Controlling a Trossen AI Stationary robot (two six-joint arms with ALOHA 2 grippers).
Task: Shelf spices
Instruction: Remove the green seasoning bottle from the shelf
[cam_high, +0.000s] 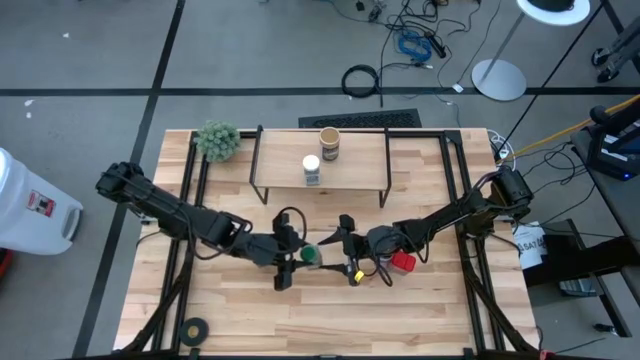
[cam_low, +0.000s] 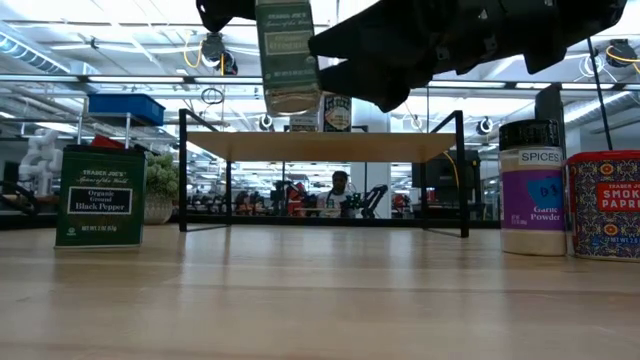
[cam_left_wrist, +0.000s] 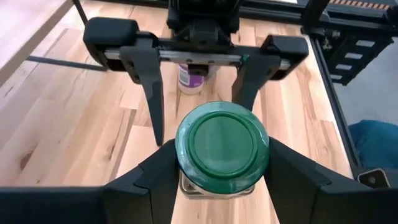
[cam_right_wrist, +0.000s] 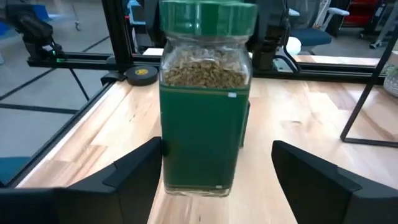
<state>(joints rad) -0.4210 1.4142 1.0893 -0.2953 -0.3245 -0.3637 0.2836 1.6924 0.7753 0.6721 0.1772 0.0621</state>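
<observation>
1. My left end effector (cam_high: 291, 262) sits at the middle of the tabletop (cam_high: 230, 320). Its two fingers are clamped on the green-lidded jar (cam_left_wrist: 222, 148), one on each side.
2. The jar is lifted up off the wood, in front of the shelf (cam_high: 320, 165).
3. My right end effector (cam_high: 340, 248) faces the jar from the other side. Its fingers are wide apart, with the jar between them. I cannot tell if they touch it.
4. A white-lidded jar (cam_high: 311, 170) and a tan cylinder (cam_high: 329, 144) stand on the shelf.

jar (cam_right_wrist: 202, 106): clear glass, glossy green lid | table (cam_high: 420, 310): light wood
</observation>
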